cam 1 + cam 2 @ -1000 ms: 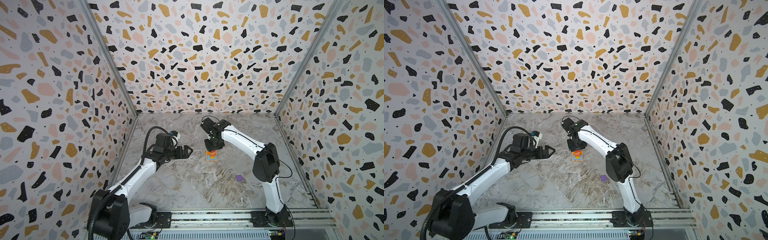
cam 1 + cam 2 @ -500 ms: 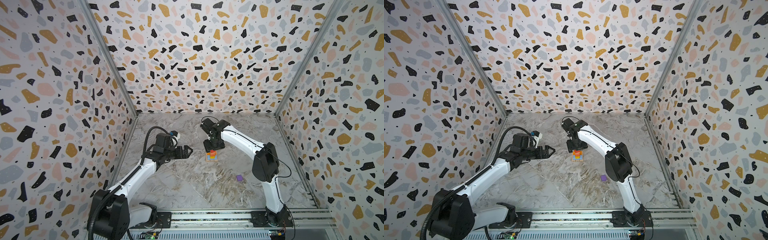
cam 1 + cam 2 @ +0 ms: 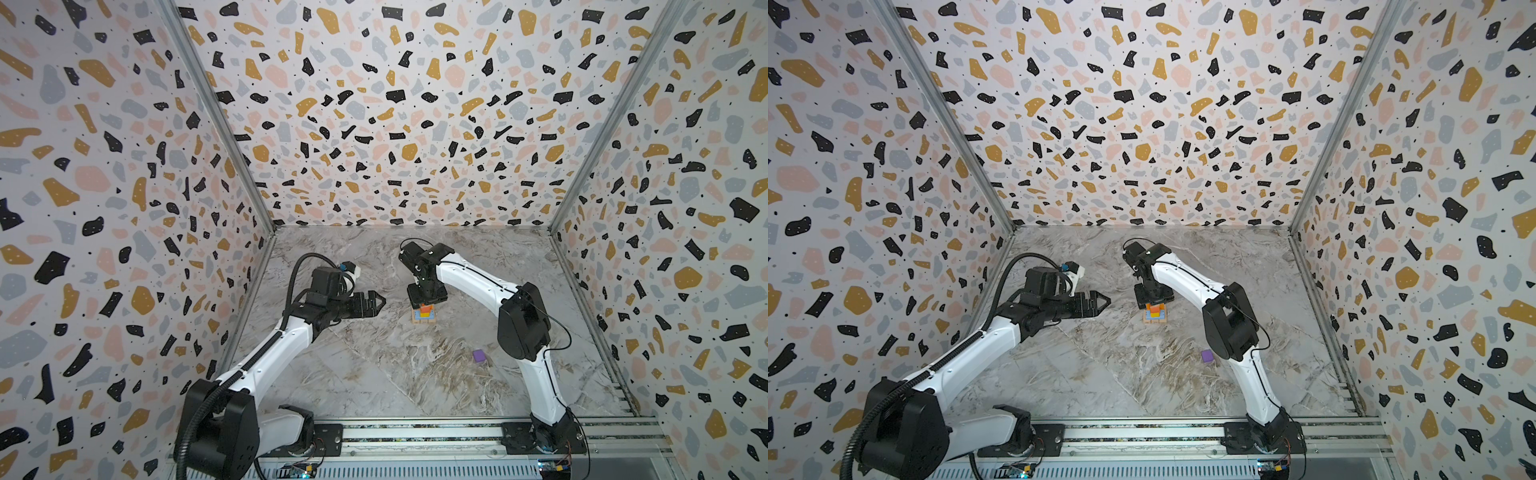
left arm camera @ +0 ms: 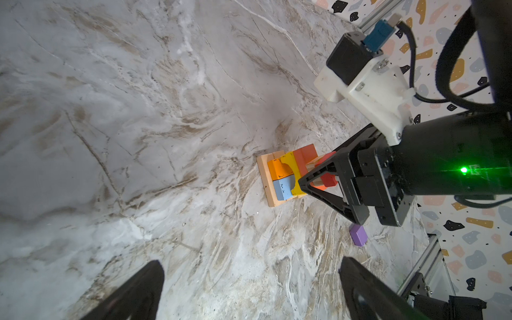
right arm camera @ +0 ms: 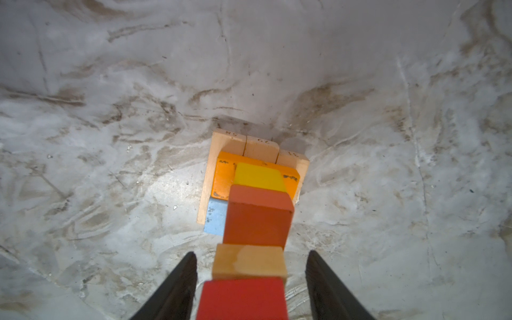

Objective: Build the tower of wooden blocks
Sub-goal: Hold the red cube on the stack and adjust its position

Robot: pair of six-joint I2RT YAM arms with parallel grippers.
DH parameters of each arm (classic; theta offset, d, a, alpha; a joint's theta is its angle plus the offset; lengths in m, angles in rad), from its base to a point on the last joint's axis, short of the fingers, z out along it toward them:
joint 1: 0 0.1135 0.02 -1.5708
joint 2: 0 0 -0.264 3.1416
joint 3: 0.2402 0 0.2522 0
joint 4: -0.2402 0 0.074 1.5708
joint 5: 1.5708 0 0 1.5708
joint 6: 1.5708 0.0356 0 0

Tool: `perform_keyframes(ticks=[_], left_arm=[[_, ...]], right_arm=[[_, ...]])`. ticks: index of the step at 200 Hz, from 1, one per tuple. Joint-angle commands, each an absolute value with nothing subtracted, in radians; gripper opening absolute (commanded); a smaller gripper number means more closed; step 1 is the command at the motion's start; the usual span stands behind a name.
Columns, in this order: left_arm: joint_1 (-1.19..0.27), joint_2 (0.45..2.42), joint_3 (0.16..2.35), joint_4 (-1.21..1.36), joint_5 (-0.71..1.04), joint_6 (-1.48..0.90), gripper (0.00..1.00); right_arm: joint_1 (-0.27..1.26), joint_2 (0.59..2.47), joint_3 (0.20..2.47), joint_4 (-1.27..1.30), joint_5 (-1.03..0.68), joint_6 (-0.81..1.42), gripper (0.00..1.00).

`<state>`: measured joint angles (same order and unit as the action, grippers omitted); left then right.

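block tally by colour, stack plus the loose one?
tan blocks: 4
orange block: 1
red-orange block: 1
yellow block: 1
blue block: 1
red cube: 1
purple cube, loose: 1
Total: 10

Illum. even, diffuse; shadows soft. Top views sharp, edges distorted. Right wrist view: nearest red cube (image 5: 241,299) blurred.
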<state>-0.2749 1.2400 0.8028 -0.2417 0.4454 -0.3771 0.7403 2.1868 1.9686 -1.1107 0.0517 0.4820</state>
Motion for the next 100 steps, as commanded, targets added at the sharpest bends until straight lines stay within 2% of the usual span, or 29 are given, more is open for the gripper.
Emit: perform_keyframes(ticks=[1, 100], left_arm=[[-0.267, 1.22, 0.79, -0.213, 0.464, -0.376, 1.0], [-0.264, 1.22, 0.79, -0.211, 0.466, -0.377, 1.0]], right_arm=[[0.736, 2.181, 2.006, -1.134, 0.05, 0.495, 0.61], [0.733, 2.2, 2.025, -1.137, 0.035, 0.495, 0.54]])
